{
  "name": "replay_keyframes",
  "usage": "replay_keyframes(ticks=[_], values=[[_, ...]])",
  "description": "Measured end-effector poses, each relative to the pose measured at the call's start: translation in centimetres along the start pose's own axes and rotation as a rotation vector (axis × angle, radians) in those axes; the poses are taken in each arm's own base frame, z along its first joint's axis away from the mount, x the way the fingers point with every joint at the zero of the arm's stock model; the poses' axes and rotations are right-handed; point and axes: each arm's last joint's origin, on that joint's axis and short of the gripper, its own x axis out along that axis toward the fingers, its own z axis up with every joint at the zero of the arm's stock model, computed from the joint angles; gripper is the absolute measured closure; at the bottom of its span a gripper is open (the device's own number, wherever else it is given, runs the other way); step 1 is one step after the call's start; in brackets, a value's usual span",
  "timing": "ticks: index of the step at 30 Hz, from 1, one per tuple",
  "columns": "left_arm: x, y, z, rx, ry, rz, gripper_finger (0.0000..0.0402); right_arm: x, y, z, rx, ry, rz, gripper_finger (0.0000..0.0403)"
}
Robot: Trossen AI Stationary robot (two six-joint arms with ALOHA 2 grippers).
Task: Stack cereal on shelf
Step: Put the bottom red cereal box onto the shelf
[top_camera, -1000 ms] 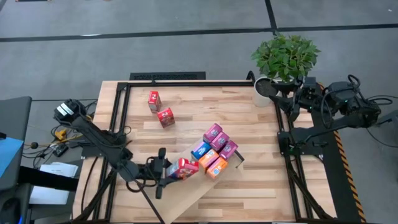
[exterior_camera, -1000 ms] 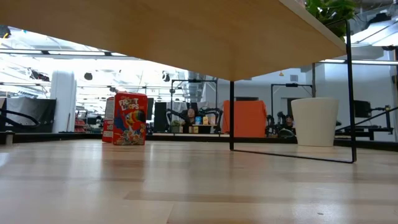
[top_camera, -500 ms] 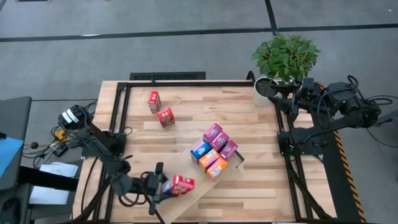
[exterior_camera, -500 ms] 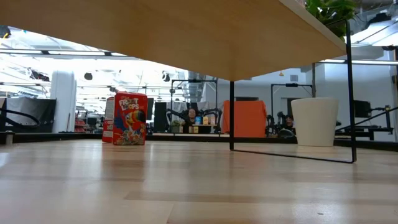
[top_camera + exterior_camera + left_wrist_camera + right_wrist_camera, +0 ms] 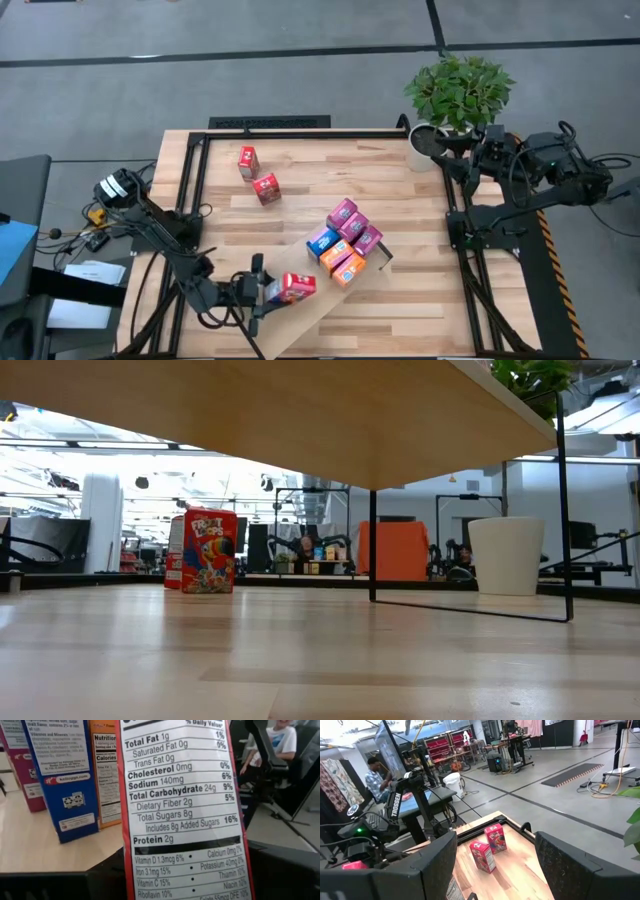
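1. High view: left gripper point(image 5: 262, 291) low at the near end of the shelf point(image 5: 310, 305), jaws clamped on a red cereal box point(image 5: 294, 288) lying over that end of the board.
2. Left wrist view: same red box point(image 5: 185, 815) filling the space between the jaws, nutrition panel facing the camera, dark fingers point(image 5: 295, 872) flanking it on both sides.
3. Just past the jaws, farther along the shelf: cluster of upright boxes, blue point(image 5: 322, 242), orange point(image 5: 348, 268), and pink point(image 5: 343, 214), packed touching one another; seen from the left wrist as a blue box point(image 5: 60, 775) between a pink one point(image 5: 22, 770) and an orange one point(image 5: 104, 775).
4. Well beyond the jaws, on the far left part of the table point(image 5: 400, 170): two more red boxes point(image 5: 248, 161) point(image 5: 267, 188), near each other, off the shelf.
5. Low view: two red boxes point(image 5: 210, 550) standing upright on the tabletop, one partly behind the other, shelf underside point(image 5: 330, 420) overhead.
6. Farthest off, at the far right corner beside a potted plant point(image 5: 458, 92): right gripper point(image 5: 478, 152) waiting, jaws spread apart and holding nothing; the two red boxes point(image 5: 488, 847) visible between its fingers point(image 5: 437, 865).
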Motion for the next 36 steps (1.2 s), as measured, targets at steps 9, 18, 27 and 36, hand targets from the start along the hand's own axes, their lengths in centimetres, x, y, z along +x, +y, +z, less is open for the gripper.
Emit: replay_keyframes(ticks=[9,18,27,36], values=[[-0.1,0.1,-0.9,-0.045,0.080,-0.027,0.0140,0.1,0.1,0.0,0.047,0.004,-0.001,0.0108],[-0.4,0.3,-1.4,-0.137,0.149,-0.024,0.0121,3.1,1.6,-0.9,-0.027,0.064,-0.022,0.0108],[-2.9,2.2,3.2,-0.182,0.143,-0.089,0.0120,4.2,2.7,0.7,-0.079,0.116,-0.037,0.0108],[-5.0,4.0,9.1,-0.115,-0.029,-0.110,0.0120,4.4,3.5,2.8,-0.124,0.219,-0.070,0.0108]])
